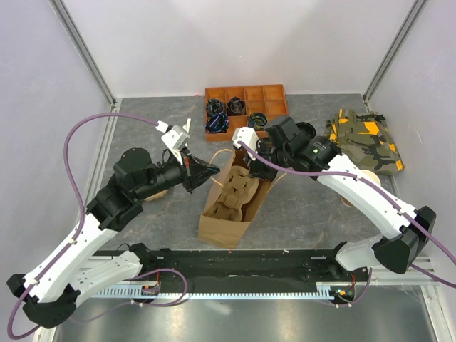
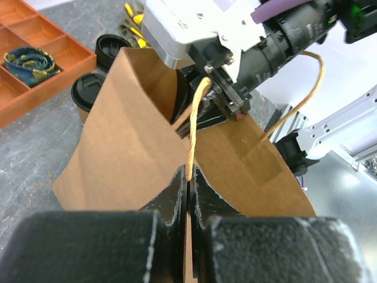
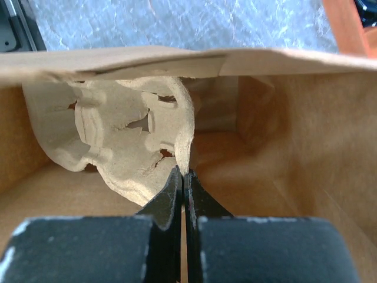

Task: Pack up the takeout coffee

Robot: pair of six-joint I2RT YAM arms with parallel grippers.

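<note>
Left pincer point(image 2: 187, 190) pinching twine handle point(image 2: 198, 112) of brown paper bag point(image 2: 129, 153); right pincer point(image 3: 182, 180) clamping beige pulp cup tray point(image 3: 118, 141); black-lidded tan paper cup point(image 2: 88, 93) standing toward far bench point(image 2: 35, 153) edge, nearer right pincer.

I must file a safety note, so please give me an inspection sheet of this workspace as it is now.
Surface: grey stone-look table.
Job's things: paper bag held open, pulp carrier inside; takeout coffee stands outside the bag.
Clutter: orange tray with dark coiled items; camouflage cloth.
Grippers: left gripper shut on twine handle; right gripper shut on the pulp carrier's edge.
Cables: purple cables loop free at both arms.
Surroundings: white walls, metal frame post.
</note>
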